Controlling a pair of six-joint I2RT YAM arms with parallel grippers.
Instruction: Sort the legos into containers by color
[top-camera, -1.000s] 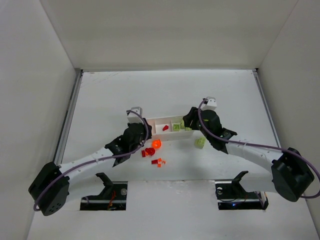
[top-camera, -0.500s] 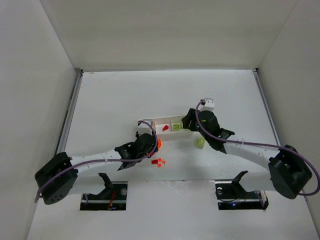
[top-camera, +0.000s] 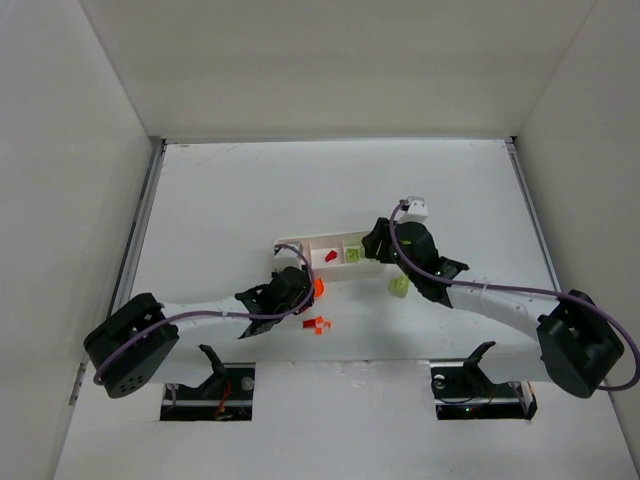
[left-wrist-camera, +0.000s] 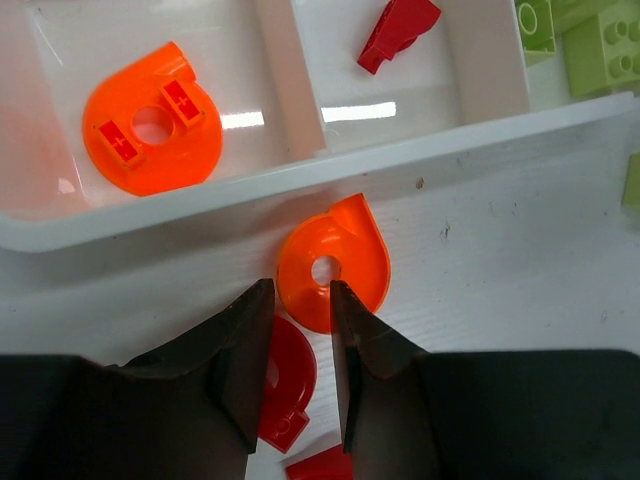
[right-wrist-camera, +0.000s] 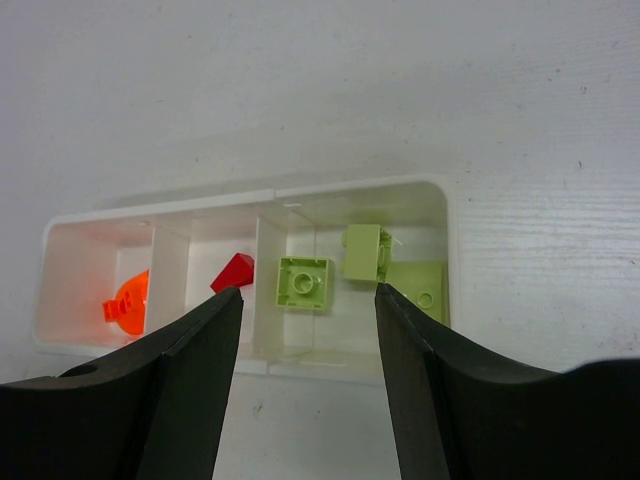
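Observation:
The white tray (left-wrist-camera: 180, 205) holds an orange round lego (left-wrist-camera: 152, 130) in its left compartment, a red lego (left-wrist-camera: 398, 33) in the middle one and green legos (right-wrist-camera: 303, 283) in the right one. A second orange round lego (left-wrist-camera: 345, 255) lies flat on the table against the tray's near wall. My left gripper (left-wrist-camera: 298, 300) hangs over its near edge, jaws a narrow gap apart, gripping nothing. A red round lego (left-wrist-camera: 288, 385) lies under the left finger. My right gripper (right-wrist-camera: 308, 292) stands open above the green compartment, empty.
A green lego (top-camera: 399, 286) lies on the table near the tray's right end. Small red and orange legos (top-camera: 315, 323) lie just in front of the left gripper. White walls enclose the table on three sides.
My left gripper has moved from the tray's left end toward me, to the orange round lego beside the tray. The right arm has barely moved.

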